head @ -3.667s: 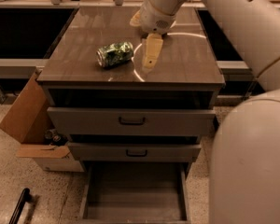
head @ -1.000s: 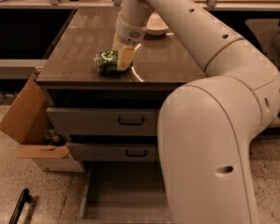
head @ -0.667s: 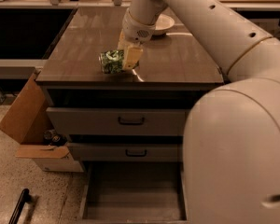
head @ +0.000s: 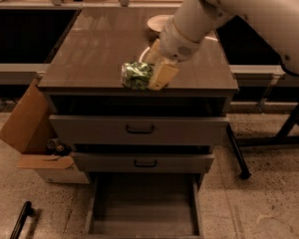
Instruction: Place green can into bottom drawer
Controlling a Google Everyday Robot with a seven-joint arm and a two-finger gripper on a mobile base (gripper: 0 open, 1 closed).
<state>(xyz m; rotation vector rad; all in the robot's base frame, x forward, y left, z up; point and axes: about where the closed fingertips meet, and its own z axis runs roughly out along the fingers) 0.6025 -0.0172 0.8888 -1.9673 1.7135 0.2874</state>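
Observation:
The green can [head: 134, 75], with a green-and-white mottled print, is held near the front edge of the brown cabinet top [head: 89, 49], lifted slightly off it. My gripper [head: 152, 73] is shut on the can, its pale fingers [head: 162, 74] on the can's right side. The white arm reaches in from the upper right. The bottom drawer [head: 144, 208] is pulled open at the foot of the cabinet, a shallow grey-brown tray with a bare floor, directly below and in front of the can.
A white round bowl [head: 157, 22] sits at the back of the cabinet top behind my arm. Two shut grey drawer fronts [head: 139, 129] with dark handles are above the open drawer. A cardboard box [head: 30, 128] stands at the left on the floor.
My gripper has closed on the can and carried it from the middle of the top toward the front edge; the arm has swung right.

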